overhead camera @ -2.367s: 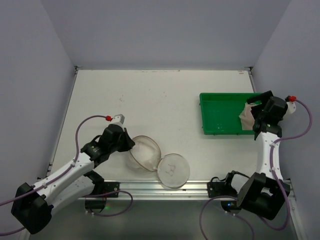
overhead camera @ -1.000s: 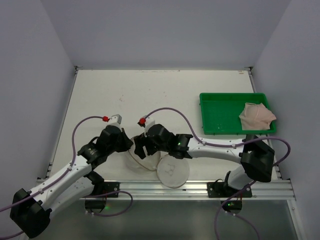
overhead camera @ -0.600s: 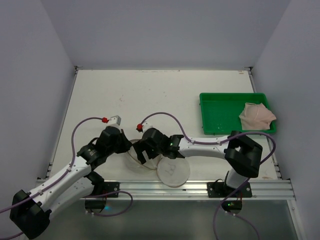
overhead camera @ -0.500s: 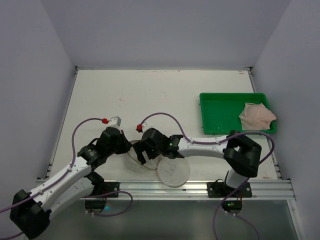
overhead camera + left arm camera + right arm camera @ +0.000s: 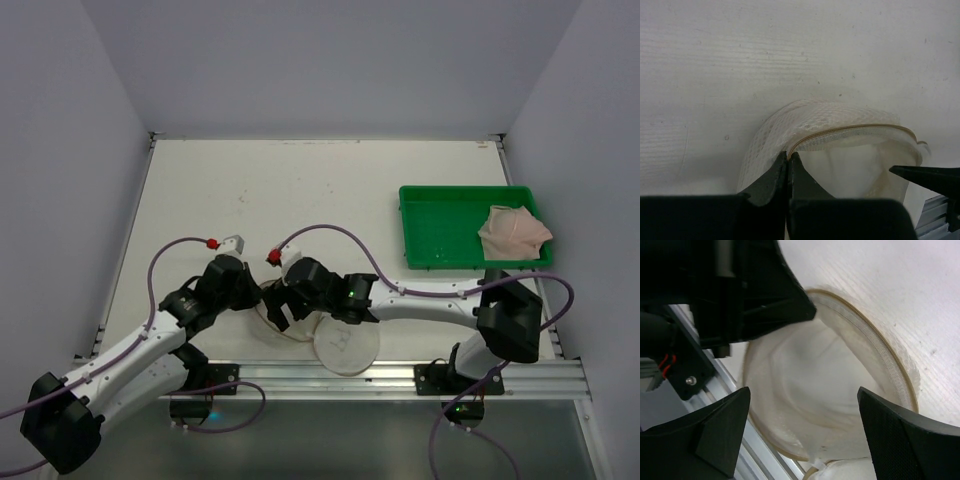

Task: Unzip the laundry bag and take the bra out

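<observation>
Near the front edge of the desk (image 5: 300, 190), left of the middle, the bag (image 5: 292, 318) lies open. The left end effector (image 5: 789, 161) is closed, pinching the bag's beige rim. The right end effector (image 5: 804, 390) hangs wide open just over the bag's mouth, holding nothing. The two are very close, so they could bump. A finger could also snag the mesh and drag the bag onto the rail (image 5: 300, 378). The bra (image 5: 514, 232) seems to lie in the tray (image 5: 440, 235) by the right edge.
</observation>
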